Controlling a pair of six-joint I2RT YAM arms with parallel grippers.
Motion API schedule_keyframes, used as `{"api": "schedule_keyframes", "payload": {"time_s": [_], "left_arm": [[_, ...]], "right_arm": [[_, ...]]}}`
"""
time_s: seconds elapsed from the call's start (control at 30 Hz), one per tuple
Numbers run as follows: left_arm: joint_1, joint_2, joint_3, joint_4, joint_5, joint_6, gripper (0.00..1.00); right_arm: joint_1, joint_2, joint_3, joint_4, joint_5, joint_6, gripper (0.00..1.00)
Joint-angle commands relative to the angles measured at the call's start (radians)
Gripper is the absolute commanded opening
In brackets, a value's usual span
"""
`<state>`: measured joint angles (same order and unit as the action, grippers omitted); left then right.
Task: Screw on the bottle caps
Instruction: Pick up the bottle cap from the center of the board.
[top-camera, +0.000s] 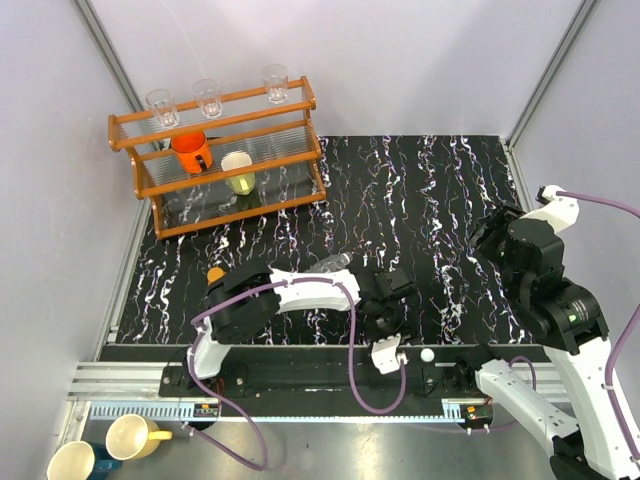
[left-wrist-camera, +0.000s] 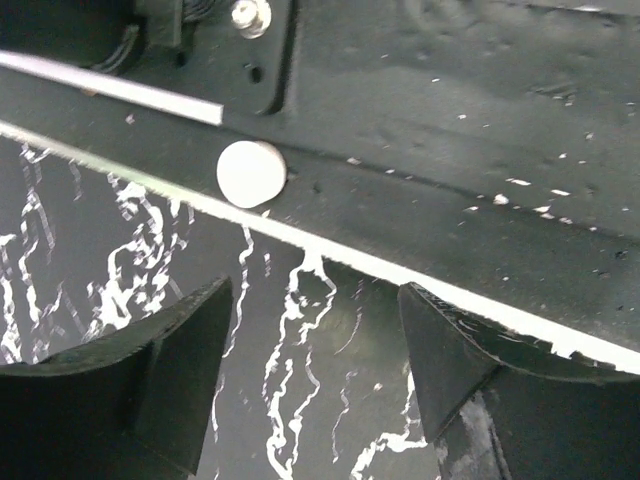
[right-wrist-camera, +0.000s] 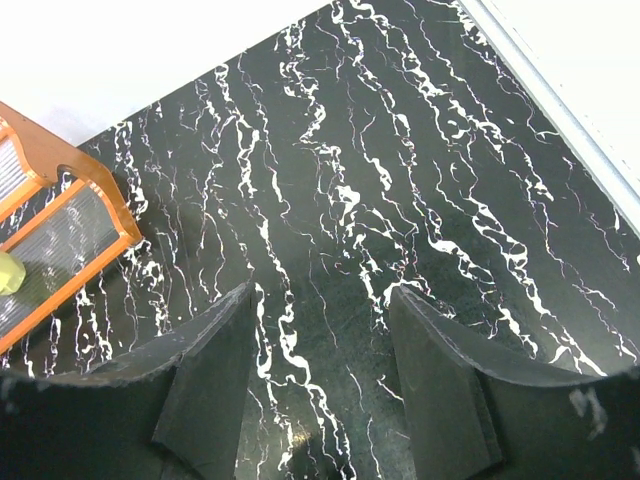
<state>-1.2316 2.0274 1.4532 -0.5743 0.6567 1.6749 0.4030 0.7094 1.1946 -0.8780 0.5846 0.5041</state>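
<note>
- Fingers (left-wrist-camera: 190, 370) of the left gripper (left-wrist-camera: 315, 292) stand apart in the left wrist view. The gripper is released, and we see nothing between them except the black mat with white marbling (left-wrist-camera: 290, 400).
- We find the small round white screw cap (left-wrist-camera: 251, 173) just beyond those fingertips and apart from them. It rests on the dark base strip (left-wrist-camera: 450, 200) at the table's near edge, just past the mat's pale border.
- Its round white face turns toward the wrist camera, with a sliver of side wall on its right. We cannot tell whether its open side faces up or down.
- From above, the same cap is a white dot just right of the left gripper.
- The clear plastic bottle (top-camera: 332, 263) seems to lie on the mat behind the left arm (top-camera: 300, 290), its long axis roughly across the table. The arm hides much of it, so we cannot tell where its neck points.
- A small orange round piece (top-camera: 215, 273) sits just beside that arm's elbow. We cannot tell whether it is a bottle or a cap.
- The right gripper (right-wrist-camera: 322, 295) is also released and empty. It hovers over the mat well to the right, with a corner of the orange wooden rack (right-wrist-camera: 100, 215) at the left of its view.
</note>
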Motion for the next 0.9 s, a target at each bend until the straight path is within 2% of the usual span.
{"api": "schedule_keyframes", "payload": {"time_s": [0.0, 0.33, 0.6, 0.7, 0.87], "left_arm": [[-0.011, 0.034, 0.045, -0.053, 0.138, 0.122, 0.71], [-0.035, 0.157, 0.217, -0.074, 0.112, -0.001, 0.67], [-0.051, 0.2, 0.266, -0.139, 0.106, 0.058, 0.66], [-0.057, 0.205, 0.263, -0.176, 0.104, 0.097, 0.63], [-0.066, 0.217, 0.262, -0.193, 0.093, 0.115, 0.45]], "right_arm": [[-0.003, 0.005, -0.024, 0.062, 0.0, -0.004, 0.64], [-0.004, -0.024, -0.064, 0.062, -0.086, 0.031, 0.62], [-0.003, -0.042, -0.07, 0.059, -0.083, 0.013, 0.62], [-0.004, -0.039, -0.072, 0.057, -0.083, 0.014, 0.62], [-0.003, -0.033, -0.073, 0.063, -0.088, 0.017, 0.62]]}}
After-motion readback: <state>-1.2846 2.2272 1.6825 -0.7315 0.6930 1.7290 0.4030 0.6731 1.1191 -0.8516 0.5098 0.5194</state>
